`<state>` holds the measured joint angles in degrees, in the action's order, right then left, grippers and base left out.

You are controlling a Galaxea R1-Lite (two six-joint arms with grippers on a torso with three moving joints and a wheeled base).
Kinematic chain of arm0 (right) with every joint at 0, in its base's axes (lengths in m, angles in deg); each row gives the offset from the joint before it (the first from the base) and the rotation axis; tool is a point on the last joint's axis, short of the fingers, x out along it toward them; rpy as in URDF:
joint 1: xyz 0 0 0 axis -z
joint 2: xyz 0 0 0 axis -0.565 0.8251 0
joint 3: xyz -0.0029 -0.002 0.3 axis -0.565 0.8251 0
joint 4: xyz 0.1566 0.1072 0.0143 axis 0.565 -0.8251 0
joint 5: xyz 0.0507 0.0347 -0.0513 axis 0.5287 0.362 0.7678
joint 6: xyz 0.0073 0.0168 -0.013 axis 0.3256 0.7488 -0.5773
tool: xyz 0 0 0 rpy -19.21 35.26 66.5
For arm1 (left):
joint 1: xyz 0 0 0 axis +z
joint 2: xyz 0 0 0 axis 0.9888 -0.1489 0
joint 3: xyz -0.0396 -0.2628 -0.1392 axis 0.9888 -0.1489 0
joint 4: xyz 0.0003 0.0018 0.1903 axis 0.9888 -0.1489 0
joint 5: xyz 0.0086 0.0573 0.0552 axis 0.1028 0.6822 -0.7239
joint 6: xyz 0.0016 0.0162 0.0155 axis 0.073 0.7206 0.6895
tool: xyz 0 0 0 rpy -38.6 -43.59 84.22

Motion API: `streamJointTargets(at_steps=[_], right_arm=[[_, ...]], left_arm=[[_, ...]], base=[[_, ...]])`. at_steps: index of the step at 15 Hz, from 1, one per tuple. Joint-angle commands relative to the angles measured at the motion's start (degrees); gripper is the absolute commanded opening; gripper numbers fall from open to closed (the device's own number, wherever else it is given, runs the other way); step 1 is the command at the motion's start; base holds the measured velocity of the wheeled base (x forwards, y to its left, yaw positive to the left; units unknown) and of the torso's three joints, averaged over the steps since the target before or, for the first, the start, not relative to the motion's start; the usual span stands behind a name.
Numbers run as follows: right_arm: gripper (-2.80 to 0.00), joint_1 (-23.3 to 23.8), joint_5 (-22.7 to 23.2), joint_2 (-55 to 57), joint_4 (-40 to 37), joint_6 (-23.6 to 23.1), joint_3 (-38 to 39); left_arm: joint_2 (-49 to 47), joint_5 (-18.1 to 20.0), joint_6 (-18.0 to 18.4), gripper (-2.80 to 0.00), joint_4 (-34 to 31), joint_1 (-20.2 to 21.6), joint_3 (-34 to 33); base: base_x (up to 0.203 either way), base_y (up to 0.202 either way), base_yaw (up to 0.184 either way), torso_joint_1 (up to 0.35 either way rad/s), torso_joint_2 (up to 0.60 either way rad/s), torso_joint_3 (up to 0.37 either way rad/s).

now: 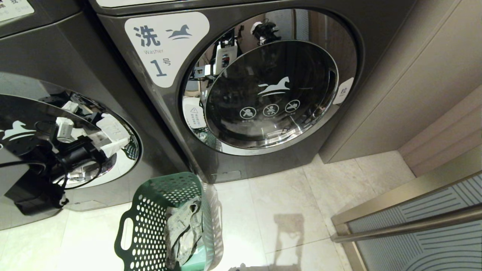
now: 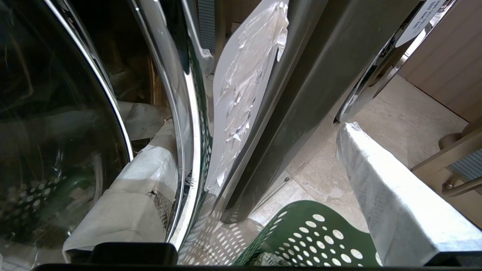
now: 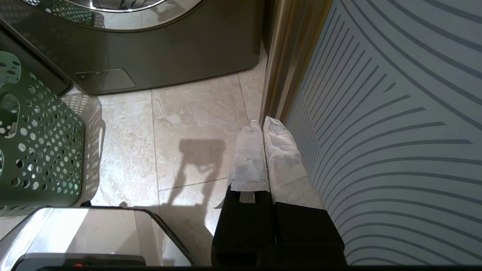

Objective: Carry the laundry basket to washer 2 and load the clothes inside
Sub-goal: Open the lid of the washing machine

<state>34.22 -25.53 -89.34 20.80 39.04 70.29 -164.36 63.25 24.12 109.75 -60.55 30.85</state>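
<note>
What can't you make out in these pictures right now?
- Number of the left-hand washer: head view, its label is cut off by the top edge.
- Base of the laundry basket: head view, cut off by the bottom edge.
- The clothes: head view, crumpled in the basket, so the piece count is unclear.
- Open left gripper: left wrist view, reflections in the chrome door rim hide whether a finger touches it.

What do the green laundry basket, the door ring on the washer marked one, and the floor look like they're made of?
The laundry basket looks like moulded plastic, matte green, with punched holes and a handle slot. The door ring on washer 1 looks like chrome-plated metal or plastic, since it mirrors the room. The floor looks like polished beige stone or ceramic tile, with visible joints and a soft sheen.
</note>
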Motion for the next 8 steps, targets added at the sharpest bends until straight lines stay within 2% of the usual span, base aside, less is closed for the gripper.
streamJointTargets(at_steps=[1,4,8], right_arm=[[-2.8,-0.08,-0.01,0.09,0.0,-0.01,0.0],[-2.8,-0.06,-0.01,0.09,0.0,-0.01,0.0],[-2.8,-0.04,0.01,0.09,0.0,-0.01,0.0]], left_arm=[[0.68,1.23,0.1,0.0,0.37,-0.14,-0.97],[2.06,4.2,2.06,0.0,0.37,0.05,-5.1],[2.44,6.55,2.81,0.0,0.37,-0.14,-5.04]], base=[[0.0,0.0,0.0,0.0,0.0,0.0],[0.0,0.0,0.0,0.0,0.0,0.0],[0.0,0.0,0.0,0.0,0.0,0.0]])
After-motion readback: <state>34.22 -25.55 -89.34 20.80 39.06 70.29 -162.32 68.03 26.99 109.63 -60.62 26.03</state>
